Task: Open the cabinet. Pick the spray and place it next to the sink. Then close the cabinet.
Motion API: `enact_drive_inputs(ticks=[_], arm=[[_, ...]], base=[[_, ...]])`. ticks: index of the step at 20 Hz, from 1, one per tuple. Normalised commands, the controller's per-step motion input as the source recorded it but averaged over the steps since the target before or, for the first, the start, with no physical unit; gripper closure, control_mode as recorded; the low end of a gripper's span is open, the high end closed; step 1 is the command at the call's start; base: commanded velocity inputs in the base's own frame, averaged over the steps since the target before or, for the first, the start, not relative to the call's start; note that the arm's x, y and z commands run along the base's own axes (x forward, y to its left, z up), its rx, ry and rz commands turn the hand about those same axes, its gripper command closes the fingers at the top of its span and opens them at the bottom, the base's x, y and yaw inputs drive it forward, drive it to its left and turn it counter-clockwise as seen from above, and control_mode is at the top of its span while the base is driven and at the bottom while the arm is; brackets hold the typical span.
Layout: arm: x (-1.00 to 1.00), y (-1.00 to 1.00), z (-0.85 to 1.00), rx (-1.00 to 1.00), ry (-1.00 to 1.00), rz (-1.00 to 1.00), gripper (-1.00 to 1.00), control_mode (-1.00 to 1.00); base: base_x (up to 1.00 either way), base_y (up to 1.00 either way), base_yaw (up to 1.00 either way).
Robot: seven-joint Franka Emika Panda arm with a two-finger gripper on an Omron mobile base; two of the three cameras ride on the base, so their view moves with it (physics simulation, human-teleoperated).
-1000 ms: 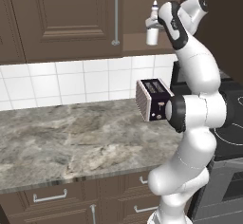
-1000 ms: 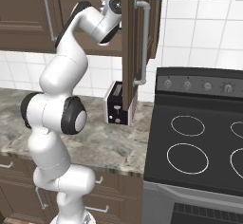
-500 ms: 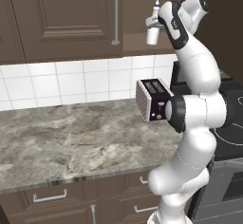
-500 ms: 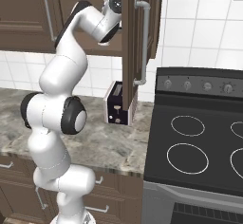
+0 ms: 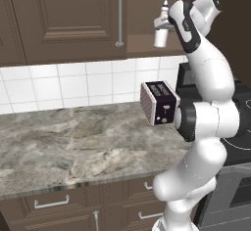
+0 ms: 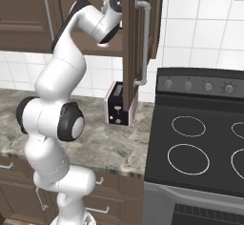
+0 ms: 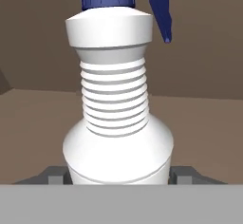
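Small white plastic spray bottle (image 5: 160, 33) with ribbed neck and blue trigger stands upright inside the open dark brown wooden wall cabinet (image 5: 73, 19), above the black-and-silver toaster (image 5: 159, 103) on the grey marble desk (image 5: 73, 147). Gripper (image 5: 169, 25) pinches the bottle's body, a finger (image 7: 52, 174) pressed against each side.

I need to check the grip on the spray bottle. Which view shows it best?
The hand view: the spray bottle sits close-up between the pincer fingers. The left base view shows it small, by the open cabinet; in the right base view I cannot make it out.
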Motion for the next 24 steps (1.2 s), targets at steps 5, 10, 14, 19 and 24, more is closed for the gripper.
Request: enact_drive_inputs(ticks=[5,10,14,19,24], arm=[[-0.79,0.0,0.0,0.0,0.0,0.0,1.0,-1.0],[-0.89,0.0,0.01,0.0,-0.01,0.0,1.0,-1.0],[-0.88,0.17,0.01,0.0,-0.05,0.0,1.0,-1.0],[-0.94,0.23,0.0,0.0,-0.07,0.0,1.0,-1.0],[-1.0,0.18,0.0,0.0,-0.1,0.0,1.0,-1.0]], base=[[0.0,0.0,0.0],[0.0,0.0,0.0],[0.0,0.0,0.0],[0.0,0.0,0.0],[0.0,0.0,0.0]])
